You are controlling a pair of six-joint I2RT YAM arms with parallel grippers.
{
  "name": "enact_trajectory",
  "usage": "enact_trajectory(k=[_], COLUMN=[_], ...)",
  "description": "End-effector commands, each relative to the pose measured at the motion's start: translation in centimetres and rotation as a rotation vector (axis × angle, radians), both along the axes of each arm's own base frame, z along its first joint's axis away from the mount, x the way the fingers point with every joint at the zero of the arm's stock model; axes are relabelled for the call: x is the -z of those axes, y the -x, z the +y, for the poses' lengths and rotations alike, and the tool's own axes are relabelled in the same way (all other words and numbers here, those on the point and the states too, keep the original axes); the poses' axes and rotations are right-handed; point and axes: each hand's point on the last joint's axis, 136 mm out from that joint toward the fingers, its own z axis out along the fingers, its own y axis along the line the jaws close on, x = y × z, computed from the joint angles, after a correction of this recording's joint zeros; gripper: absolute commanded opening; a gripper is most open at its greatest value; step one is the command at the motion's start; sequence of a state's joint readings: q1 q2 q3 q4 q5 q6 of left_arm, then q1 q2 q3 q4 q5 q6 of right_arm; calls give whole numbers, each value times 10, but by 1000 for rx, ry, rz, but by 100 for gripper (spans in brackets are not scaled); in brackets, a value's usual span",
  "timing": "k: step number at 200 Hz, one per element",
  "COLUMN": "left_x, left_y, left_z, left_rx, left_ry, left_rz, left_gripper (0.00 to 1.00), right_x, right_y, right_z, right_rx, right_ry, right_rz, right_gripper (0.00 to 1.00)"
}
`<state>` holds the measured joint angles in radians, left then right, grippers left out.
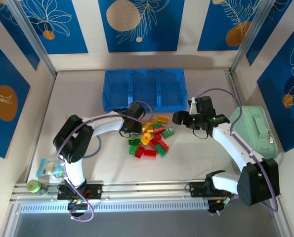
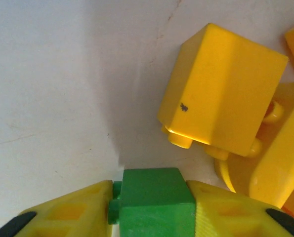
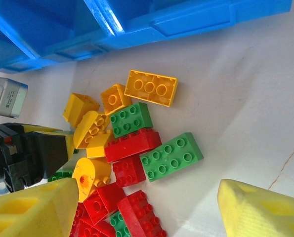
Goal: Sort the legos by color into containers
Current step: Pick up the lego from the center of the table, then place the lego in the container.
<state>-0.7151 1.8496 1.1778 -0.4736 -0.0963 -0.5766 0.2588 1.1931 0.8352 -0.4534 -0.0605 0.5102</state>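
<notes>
- Your left gripper (image 2: 151, 219) is drawn in narrow on a small green plastic studded brick (image 2: 156, 195); both yellow finger pads (image 2: 72, 215) press against its sides; whether that brick is clear of the white tabletop (image 2: 53, 74) cannot be told.
- Just ahead of those fingertips lies a yellow square plastic brick (image 2: 221, 89), tipped on its side, its studs pointing back toward the gripper; it sits apart from the green brick.
- Your right gripper (image 3: 147, 207) stands wide, nothing between its two yellow fingers; it hangs above the table beside the pile.
- The pile of red, green and yellow-orange plastic bricks (image 3: 132, 148) lies ahead of the right gripper and below it; from above it sits between your two grippers, the left one at its edge.
- The translucent blue plastic tray (image 1: 146, 106), with its three side-by-side compartments, lies beyond both grippers, past the far side of the pile.
- A mint-green zippered case (image 1: 255, 131) rests on the outer side of the right gripper, well apart from the bricks.
</notes>
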Motion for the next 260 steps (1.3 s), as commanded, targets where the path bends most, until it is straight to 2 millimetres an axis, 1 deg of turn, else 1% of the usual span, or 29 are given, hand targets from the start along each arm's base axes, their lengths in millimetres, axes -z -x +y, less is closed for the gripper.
enact_trajectory(k=[1, 19, 37, 57, 75, 100, 147, 182, 201, 227, 260], left_x=[4, 2, -6, -23, -46, -77, -116, -130, -131, -131, -125], left_y=[2, 3, 3, 1, -5, -24, -75, -114, -131, -147, -162], left_z=[5, 7, 12, 17, 20, 32, 59, 83, 91, 95, 100], left_rx=[-10, -9, -16, -27, -31, -62, -135, -212, -238, -250, -261], left_ry=[-50, -61, -69, -66, -56, -37, -3, 25, 31, 21, 12], left_rz=[13, 11, -6, -46, -97, -163, -235, -256, -252, -255, -245], left_gripper=[34, 29, 29, 29, 29, 29, 29, 29, 29, 28, 29], right_x=[5, 5, 4, 5, 6, 8, 7, 9, 8, 6, 7], right_y=[3, 3, 3, 3, 4, 5, 11, 17, 19, 22, 25], right_z=[1, 1, 1, 0, 1, 2, 1, 0, -1, -1, 0], right_rx=[6, 7, 8, 11, 10, 8, 6, 5, 7, 3, -2], right_ry=[-18, -18, -16, -15, -17, -22, -22, -20, -20, -21, -21], right_rz=[19, 20, 17, 18, 21, 28, 32, 43, 42, 39, 47], right_gripper=[74, 74, 74, 74, 74, 74, 74, 74, 74, 74, 74])
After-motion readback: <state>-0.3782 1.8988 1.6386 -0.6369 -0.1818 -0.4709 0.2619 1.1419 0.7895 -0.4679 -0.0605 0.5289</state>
